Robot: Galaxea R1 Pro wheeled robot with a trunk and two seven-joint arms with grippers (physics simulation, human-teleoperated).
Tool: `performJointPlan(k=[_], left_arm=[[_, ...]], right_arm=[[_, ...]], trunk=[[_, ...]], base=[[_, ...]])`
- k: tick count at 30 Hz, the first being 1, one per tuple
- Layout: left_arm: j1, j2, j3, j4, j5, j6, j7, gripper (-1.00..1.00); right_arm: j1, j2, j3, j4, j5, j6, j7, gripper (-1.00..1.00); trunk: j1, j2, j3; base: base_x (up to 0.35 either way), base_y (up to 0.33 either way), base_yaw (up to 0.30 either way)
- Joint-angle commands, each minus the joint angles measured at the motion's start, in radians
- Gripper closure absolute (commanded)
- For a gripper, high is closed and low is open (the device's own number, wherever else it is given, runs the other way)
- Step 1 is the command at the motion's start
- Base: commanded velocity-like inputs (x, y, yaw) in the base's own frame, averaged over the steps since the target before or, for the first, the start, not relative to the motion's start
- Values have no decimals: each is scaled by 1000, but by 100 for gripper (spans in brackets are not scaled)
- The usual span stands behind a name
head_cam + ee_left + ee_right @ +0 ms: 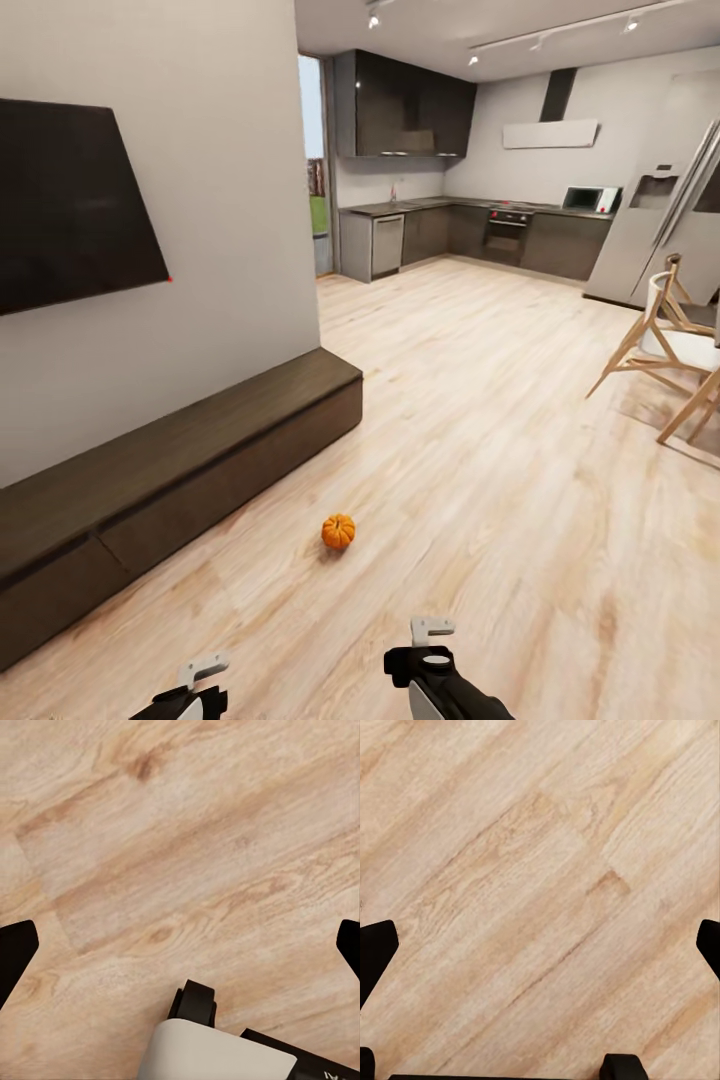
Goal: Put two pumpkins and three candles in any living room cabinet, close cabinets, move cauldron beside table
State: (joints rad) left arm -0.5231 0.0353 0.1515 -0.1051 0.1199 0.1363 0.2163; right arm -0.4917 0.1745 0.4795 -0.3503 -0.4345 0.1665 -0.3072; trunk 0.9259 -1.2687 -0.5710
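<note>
Your left hand [195,685] sits low at the near edge of the head view, left of centre, and your right hand [432,650] sits a little farther and to the right of it. Both arms are held down over the wooden floor [480,420]. In each wrist view the two dark fingertips [15,952] stand far apart at the picture's edges with only bare planks between them, so your left hand [180,952] is released and holds nothing, and your right hand [540,952] is released in the same way, its fingertips [376,949] wide apart.

One pumpkin [338,531] lies on the floor, orange and ribbed, farther away than both hands and between them from left to right, a bit nearer your right hand's side. It touches neither hand.

The cabinet [180,470] runs along the left wall, long, low and dark brown, with its fronts flush and closed. The pumpkin sits just to the right of it, clear of its front. A dark screen [70,205] hangs on the wall above the cabinet. The kitchen [470,235] lies at the far end, and a wooden chair [670,350] stands at the right.
</note>
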Motion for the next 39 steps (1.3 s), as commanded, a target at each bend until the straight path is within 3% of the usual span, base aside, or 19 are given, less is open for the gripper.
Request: performJointPlan(k=[1,13,20,39], left_arm=[[0,0,-1,-2,10,5,3,-100],[0,0,-1,-2,10,5,3,-100],[0,0,0,-2,10,5,3,-100],[0,0,0,-2,10,5,3,-100]], right_arm=[[-1,0,5,-1,-3,5,-7,-100],[-1,0,-1,-1,-2,2,-10,-100],[-1,0,-5,-1,-2,-5,-80,-100],[-1,0,-4,-1,-4,1,-86,-100]], trunk=[[0,-1,-1],[0,-1,-1],[0,-1,-1],[0,-1,-4]], base=[[38,-34,268],[6,-5,268],[0,0,268],[0,0,268]])
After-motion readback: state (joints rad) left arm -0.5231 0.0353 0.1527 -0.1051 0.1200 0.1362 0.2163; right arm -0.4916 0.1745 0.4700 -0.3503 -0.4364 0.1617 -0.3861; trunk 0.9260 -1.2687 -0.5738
